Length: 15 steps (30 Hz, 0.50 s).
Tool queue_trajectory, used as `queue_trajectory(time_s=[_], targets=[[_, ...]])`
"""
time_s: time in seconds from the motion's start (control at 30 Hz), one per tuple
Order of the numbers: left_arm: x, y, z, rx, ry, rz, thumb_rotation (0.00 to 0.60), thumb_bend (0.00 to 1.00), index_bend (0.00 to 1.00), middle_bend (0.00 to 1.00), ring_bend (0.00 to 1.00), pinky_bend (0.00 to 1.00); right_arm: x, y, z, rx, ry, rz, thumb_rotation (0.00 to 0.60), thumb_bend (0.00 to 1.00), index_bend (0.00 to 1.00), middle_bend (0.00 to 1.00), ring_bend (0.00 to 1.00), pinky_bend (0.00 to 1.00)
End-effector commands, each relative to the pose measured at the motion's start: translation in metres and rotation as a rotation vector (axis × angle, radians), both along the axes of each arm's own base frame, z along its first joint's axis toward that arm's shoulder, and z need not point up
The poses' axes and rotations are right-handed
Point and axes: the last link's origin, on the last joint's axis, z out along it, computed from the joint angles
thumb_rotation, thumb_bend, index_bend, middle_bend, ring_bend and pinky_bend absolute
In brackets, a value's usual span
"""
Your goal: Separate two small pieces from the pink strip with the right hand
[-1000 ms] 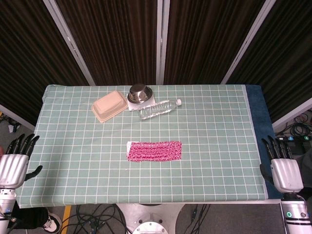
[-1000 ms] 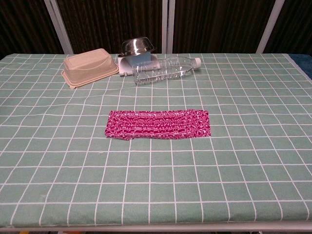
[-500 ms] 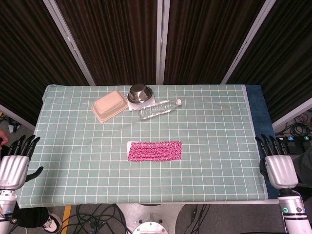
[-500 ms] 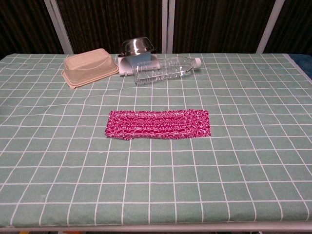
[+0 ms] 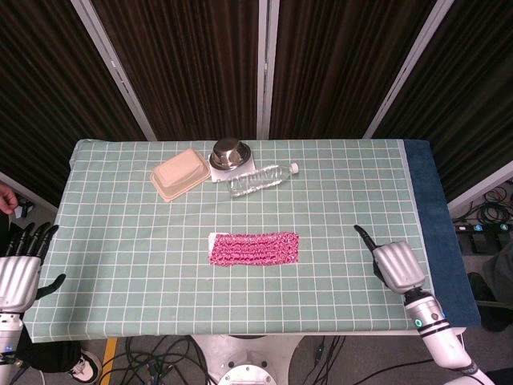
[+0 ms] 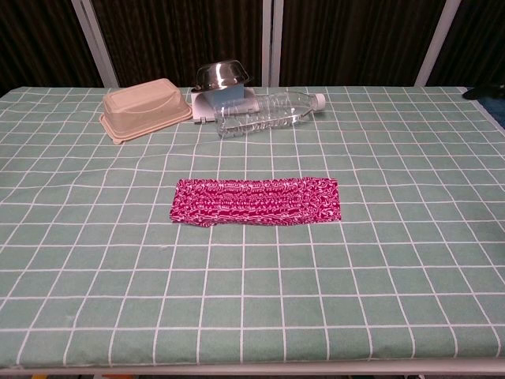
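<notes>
The pink knitted strip [image 5: 253,248] lies flat and in one piece at the middle of the green checked table [image 5: 120,265], also plain in the chest view [image 6: 256,201]. My right hand [image 5: 393,265] hovers over the table's right front part, well to the right of the strip and apart from it. It holds nothing, and one dark finger [image 5: 361,235] points toward the strip. A dark fingertip [image 6: 484,92] shows at the chest view's right edge. My left hand [image 5: 20,269] hangs off the table's left front corner with fingers spread and empty.
At the back stand a beige lidded container [image 5: 179,173], a steel bowl [image 5: 230,152] on a white base, and a clear plastic bottle [image 5: 260,178] lying on its side. A blue band [image 5: 429,208] runs along the table's right edge.
My right hand has swung in from beyond the right table edge to above the table, turning toward the strip. The left hand has drifted slightly down and left. The strip has not moved.
</notes>
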Motion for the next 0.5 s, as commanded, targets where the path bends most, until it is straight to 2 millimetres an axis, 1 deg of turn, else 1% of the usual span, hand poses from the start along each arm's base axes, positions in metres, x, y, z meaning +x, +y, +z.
queue_trajectory(time_s=[0.03,0.23,0.43,0.5], targets=[[0.000,0.000,0.001,0.001,-0.002,0.002,0.600,0.19,0.08,0.07,0.00,0.14,0.022,-0.010,-0.025,0.085,-0.001,0.008,0.600,1.00,0.00,0.85,0.86,0.74],[-0.002,-0.001,0.005,0.013,-0.008,0.005,0.600,0.19,0.08,0.07,0.00,0.14,0.044,-0.022,-0.059,0.201,0.053,-0.023,0.600,1.00,0.01,0.87,0.87,0.74],[-0.004,-0.002,0.011,0.028,-0.010,0.016,0.600,0.19,0.08,0.07,0.00,0.14,0.053,-0.028,-0.088,0.295,0.052,-0.104,0.600,1.00,0.00,0.87,0.87,0.74],[-0.005,-0.002,0.013,0.031,-0.009,0.018,0.600,0.19,0.08,0.07,0.00,0.14,0.054,-0.029,-0.095,0.326,0.058,-0.124,0.600,1.00,0.00,0.87,0.87,0.74]])
